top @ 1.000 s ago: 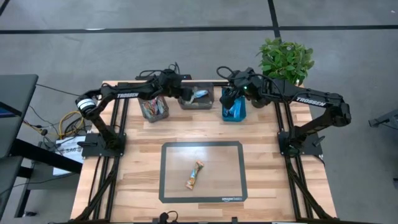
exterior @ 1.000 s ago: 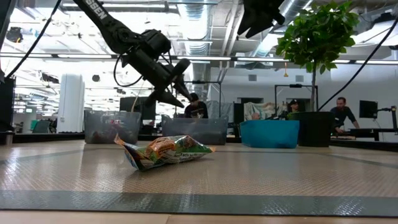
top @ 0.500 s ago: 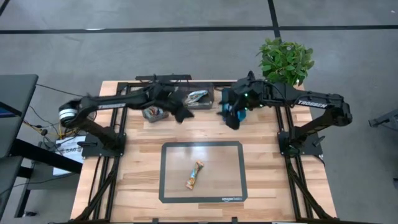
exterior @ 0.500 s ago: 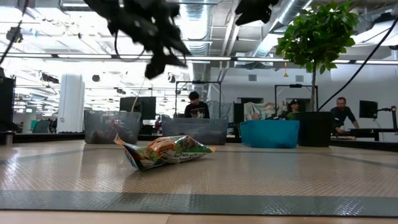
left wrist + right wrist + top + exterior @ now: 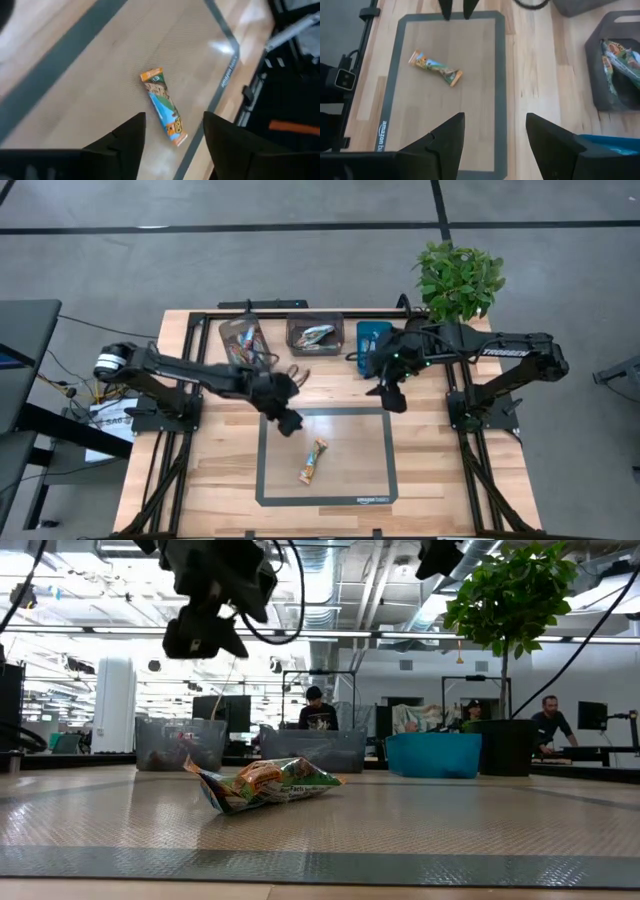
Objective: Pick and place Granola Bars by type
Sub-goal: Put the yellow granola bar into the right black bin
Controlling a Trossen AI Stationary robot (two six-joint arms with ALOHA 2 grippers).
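One multicoloured granola bar (image 5: 314,461) lies flat on the grey-framed mat (image 5: 270,480) near the middle of the table. It also shows in the low view (image 5: 265,785), the left wrist view (image 5: 164,107) and the right wrist view (image 5: 435,67). My left gripper (image 5: 290,420) hangs open and empty above the mat's far left corner, just short of the bar (image 5: 174,135). My right gripper (image 5: 393,398) hangs open and empty above the mat's far right corner (image 5: 495,135). More bars lie in the bins at the far edge.
Two grey bins (image 5: 243,340) (image 5: 315,335) and a blue bin (image 5: 372,345) stand in a row along the far edge, with bars in them. A potted plant (image 5: 458,278) stands at the far right corner. People are in the room behind (image 5: 318,710).
My left gripper has swung from above the middle grey bin toward the table's near edge and stands over the mat's far left corner. My right gripper has come away from the blue bin toward the near edge, to the mat's far right corner. The bar on the mat has not moved.
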